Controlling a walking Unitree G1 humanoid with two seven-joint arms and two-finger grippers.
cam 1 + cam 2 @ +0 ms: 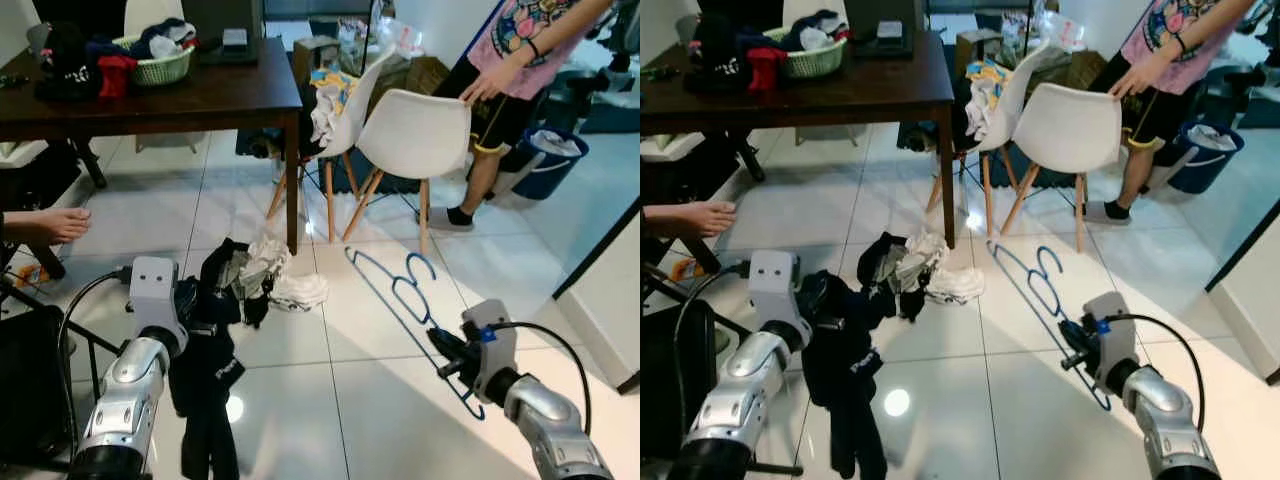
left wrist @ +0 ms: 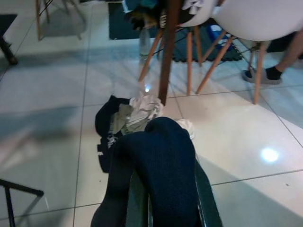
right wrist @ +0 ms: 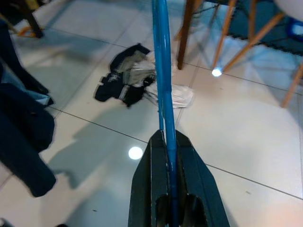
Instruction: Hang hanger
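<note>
A blue wire hanger is held over the tiled floor in front of me, its hook toward the white chairs. My right gripper is shut on the hanger's sloping shoulder arm, which runs straight out between the fingers. My left gripper is shut on a dark navy garment that drapes down from it toward the floor. In the left wrist view the navy garment bulges between the fingers.
A pile of black and white clothes lies on the floor by the dark table's leg. Two white chairs stand beyond, a person touching one. A laundry basket sits on the table. A person's foot is at left.
</note>
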